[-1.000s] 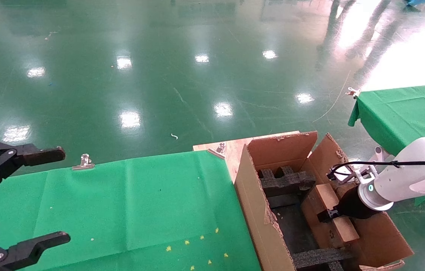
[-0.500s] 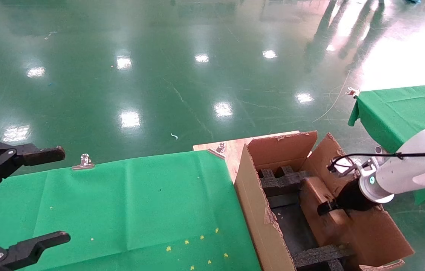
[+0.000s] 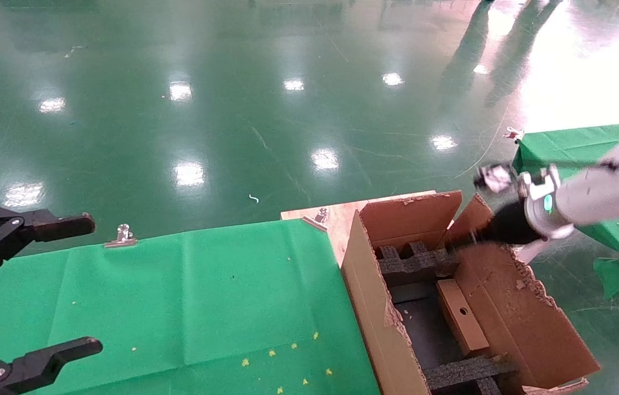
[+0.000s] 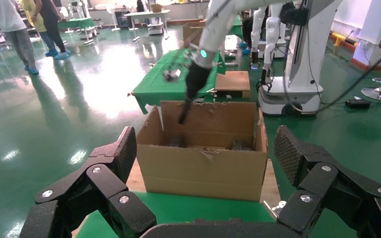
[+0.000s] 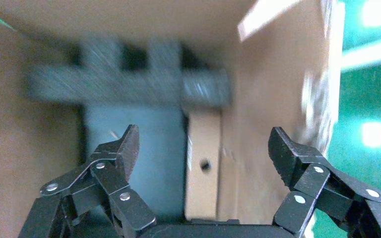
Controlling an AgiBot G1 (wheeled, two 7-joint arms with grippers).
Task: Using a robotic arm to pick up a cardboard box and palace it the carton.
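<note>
Placement step looks done: cardboard box (image 3: pixel 462 316) lies inside the carton (image 3: pixel 512 307), against its right wall. Right gripper (image 5: pixel 206 144) hovers above, jaws wide open, empty. Left gripper (image 4: pixel 206 163) parked over bench (image 3: pixel 178 302), jaws open. Next move: probably retreat clear.

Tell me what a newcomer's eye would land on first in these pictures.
First, the large brown corrugated carton with ragged flaps, standing at the right end of the green-clothed table. Inside it, the small closed brown cardboard box with a round hole lies against the right wall, between black foam inserts. Above the carton's far right corner hangs the white arm's right pincer, open and empty; the black left pincer sits open at the table's left.
</note>
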